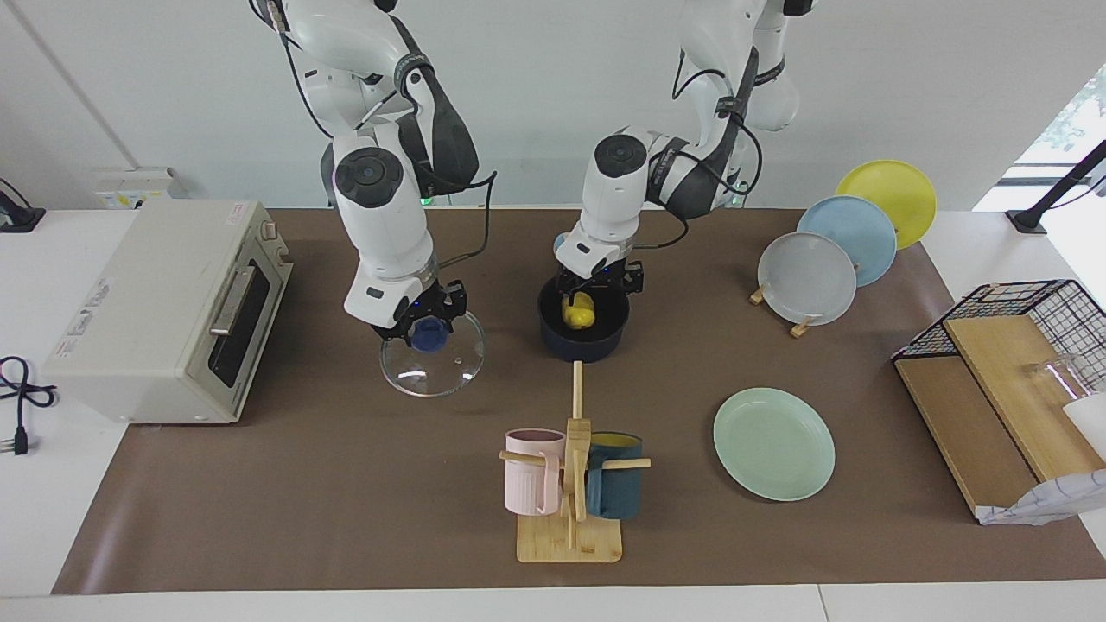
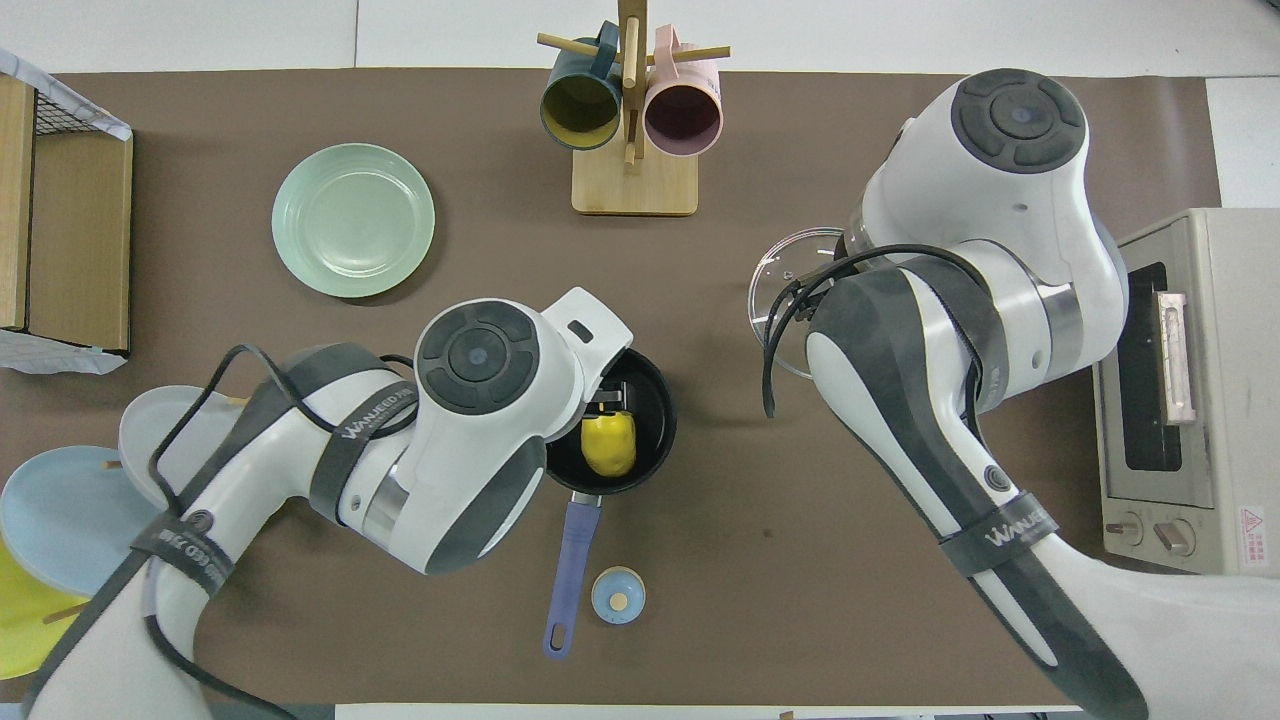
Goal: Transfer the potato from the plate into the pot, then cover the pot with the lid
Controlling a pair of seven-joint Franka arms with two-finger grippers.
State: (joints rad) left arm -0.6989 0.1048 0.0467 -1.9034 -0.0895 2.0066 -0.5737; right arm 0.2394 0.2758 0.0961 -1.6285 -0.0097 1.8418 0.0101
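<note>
The yellow potato lies inside the dark blue pot, whose long handle points toward the robots. My left gripper hangs open just over the pot, clear of the potato. My right gripper is shut on the blue knob of the glass lid. It holds the lid tilted above the mat, beside the pot toward the right arm's end. The mint-green plate lies bare, farther from the robots than the pot.
A toaster oven stands at the right arm's end. A wooden mug rack stands farther from the robots than the pot. Upright plates and a wire basket sit at the left arm's end. A small blue dome lies by the pot handle.
</note>
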